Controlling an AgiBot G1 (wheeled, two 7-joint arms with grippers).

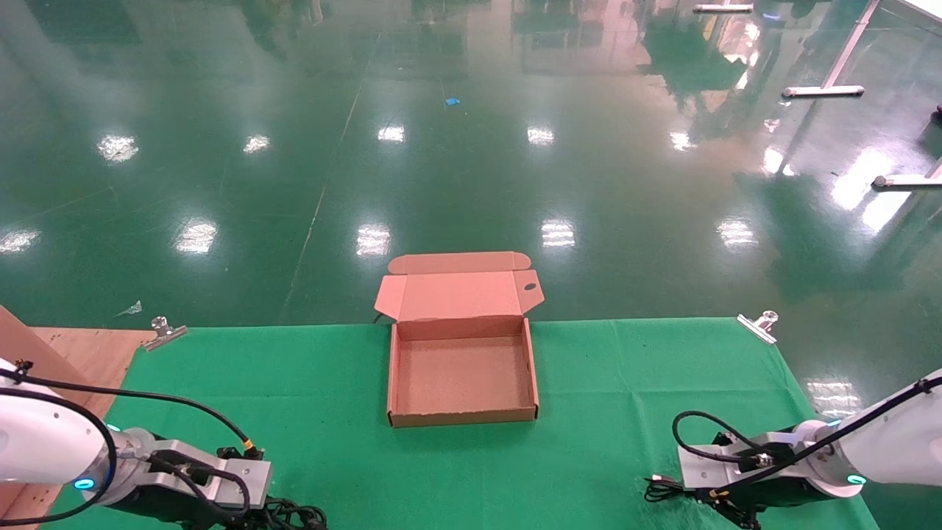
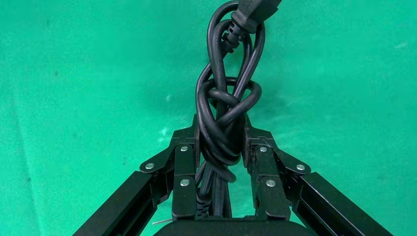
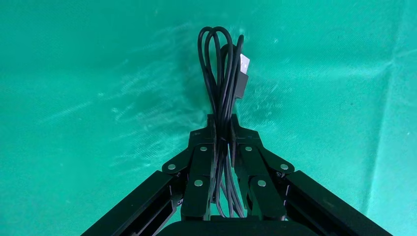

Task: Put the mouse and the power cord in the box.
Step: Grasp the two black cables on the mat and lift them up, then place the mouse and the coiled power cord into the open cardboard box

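The box [image 1: 462, 417] lies open at the middle of the green cloth, its lid [image 1: 460, 294] folded back, and I see nothing in it. At the near left, my left gripper [image 1: 274, 509] [image 2: 221, 132] is shut on the power cord [image 2: 223, 105] [image 1: 298, 515], a knotted black bundle whose plug points away from the wrist. At the near right, my right gripper [image 1: 688, 495] [image 3: 222, 128] is shut on a thin looped black cable [image 3: 216, 64] [image 1: 660, 489] with a USB plug [image 3: 244, 69]. The mouse body is hidden.
Metal clips [image 1: 163, 333] [image 1: 758, 325] pin the cloth at its far corners. Bare wood [image 1: 81, 353] and a brown cardboard edge [image 1: 22, 338] lie to the left. Beyond the table is glossy green floor with white frame legs [image 1: 823, 91] at the far right.
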